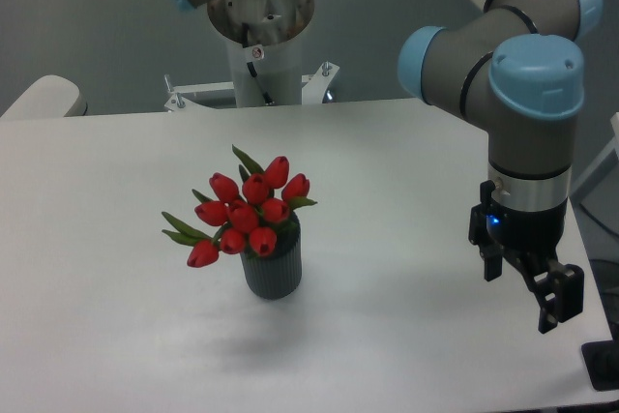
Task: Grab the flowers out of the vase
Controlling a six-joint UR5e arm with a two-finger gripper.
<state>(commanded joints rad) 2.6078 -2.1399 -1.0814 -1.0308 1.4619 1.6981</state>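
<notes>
From the fixed camera, the bunch of red closed tulip buds with narrow dark green leaves (247, 212) is sitting upright in the short dark grey ribbed vase (272, 265) mid-table, spreading wider than its rim. The black two-finger gripper (527, 295) is hanging well apart to the side, jaws apart and gripping nothing, seemingly awaiting its approach.

I see a matt, pale table (406, 191) at mid-frame; on it the vase (272, 268) looks dull grey and finely ribbed. The flowers (247, 210) have smooth, slightly glossy red buds. My gripper (527, 287), lower right, looks like matt black plastic.
</notes>
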